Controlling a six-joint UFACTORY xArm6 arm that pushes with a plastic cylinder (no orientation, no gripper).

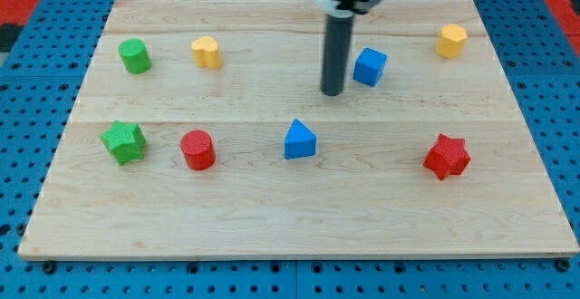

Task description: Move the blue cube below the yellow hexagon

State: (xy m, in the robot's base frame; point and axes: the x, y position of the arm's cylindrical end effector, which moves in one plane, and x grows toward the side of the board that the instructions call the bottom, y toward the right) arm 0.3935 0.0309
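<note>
1. Camera view shows a big wooden desk on a blue board with holes.
2. The robot's dark rod comes down from the view's top. My tip rests on the desk, just to the left of the blue cube. I cannot tell if they touch. The arm has no hand, so nothing is held.
3. The blue cube sits in the top half of the desk, a bit right of the middle.
4. The yellow hexagon is near the top right corner, to the right of the blue cube and a little higher.
5. A red star lies low on the right side.
6. A blue triangle lies near the middle, below my tip.
7. A red cylinder is to the left of the triangle.
8. A green star is at the far left, in the same row.
9. A green cylinder sits at the top left.
10. A yellow block sits just right of it; its shape is hard to make out.
</note>
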